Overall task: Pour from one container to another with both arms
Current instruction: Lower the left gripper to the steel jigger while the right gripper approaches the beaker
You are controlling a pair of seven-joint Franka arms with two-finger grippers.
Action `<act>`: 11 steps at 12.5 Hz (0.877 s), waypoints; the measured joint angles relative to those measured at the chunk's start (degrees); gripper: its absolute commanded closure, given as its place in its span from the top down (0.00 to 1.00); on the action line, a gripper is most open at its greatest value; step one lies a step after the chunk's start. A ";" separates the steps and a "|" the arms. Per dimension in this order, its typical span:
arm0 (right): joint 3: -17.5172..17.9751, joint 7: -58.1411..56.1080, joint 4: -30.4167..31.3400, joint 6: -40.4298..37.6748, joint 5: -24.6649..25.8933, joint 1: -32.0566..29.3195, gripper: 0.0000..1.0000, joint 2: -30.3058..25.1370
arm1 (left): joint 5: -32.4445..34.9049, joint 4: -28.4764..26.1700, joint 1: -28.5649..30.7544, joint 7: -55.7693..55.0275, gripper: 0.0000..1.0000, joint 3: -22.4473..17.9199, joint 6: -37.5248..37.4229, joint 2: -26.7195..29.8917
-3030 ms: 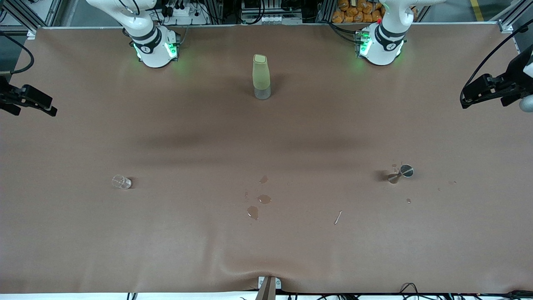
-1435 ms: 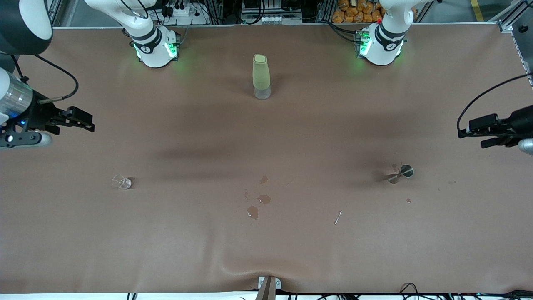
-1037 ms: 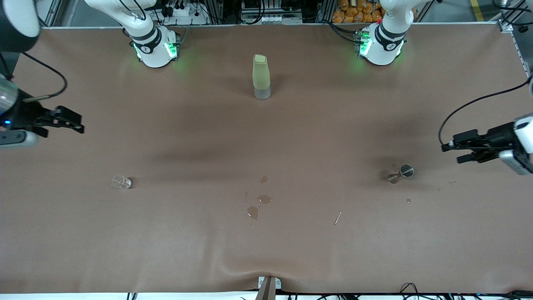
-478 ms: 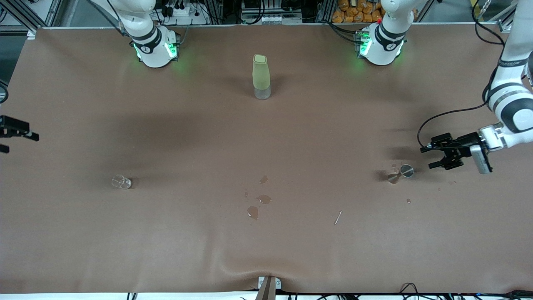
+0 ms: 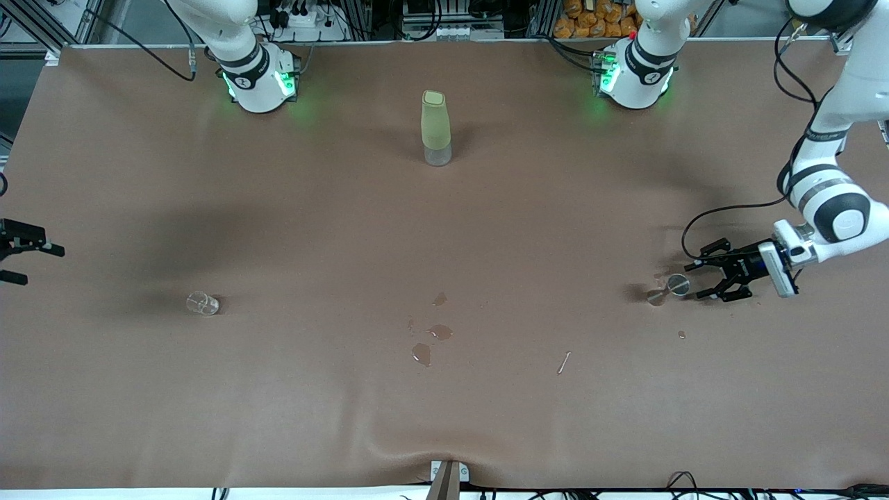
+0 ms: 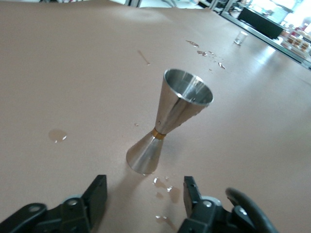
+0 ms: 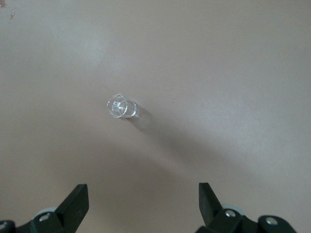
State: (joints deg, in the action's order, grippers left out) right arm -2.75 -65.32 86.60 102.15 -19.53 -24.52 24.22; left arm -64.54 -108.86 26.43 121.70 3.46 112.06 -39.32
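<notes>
A steel jigger [image 5: 668, 288] stands upright on the brown table toward the left arm's end; it is also in the left wrist view [image 6: 167, 128]. My left gripper [image 5: 694, 281] hangs low beside it, open, its fingertips just short of the jigger's base [image 6: 144, 196], nothing between them. A small clear glass [image 5: 203, 303] stands toward the right arm's end and shows in the right wrist view [image 7: 121, 107]. My right gripper [image 5: 43, 266] is open over the table's edge, well apart from the glass [image 7: 142, 200].
A tall bottle with a green sleeve [image 5: 436, 128] stands between the two bases. Small puddles [image 5: 430, 340] and a thin streak of water lie mid-table. Water drops [image 6: 163, 187] wet the cover beside the jigger's base. The cover bulges at the front edge [image 5: 444, 451].
The left gripper came down and in toward the jigger, and its jaws narrowed somewhat. The right gripper moved along the table's edge and sank well down.
</notes>
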 measured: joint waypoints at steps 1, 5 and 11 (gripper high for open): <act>0.00 -2.00 0.40 0.91 -0.85 -0.20 1.00 0.74 | -0.20 0.81 -0.02 2.86 0.66 0.27 -0.37 -0.98; 0.09 -10.73 6.29 7.31 -6.07 -0.24 1.00 1.33 | -0.23 3.04 -0.24 13.02 0.61 2.29 -4.02 -2.09; 0.07 -25.51 19.82 15.32 -18.29 -0.51 1.00 1.62 | -1.34 5.70 -0.11 22.28 0.57 2.39 -6.62 -6.70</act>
State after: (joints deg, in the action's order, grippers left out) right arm -2.67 -90.83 106.42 117.46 -37.82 -25.03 25.84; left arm -65.88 -103.15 26.31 143.98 5.85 105.45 -46.02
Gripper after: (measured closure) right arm 0.000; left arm 0.401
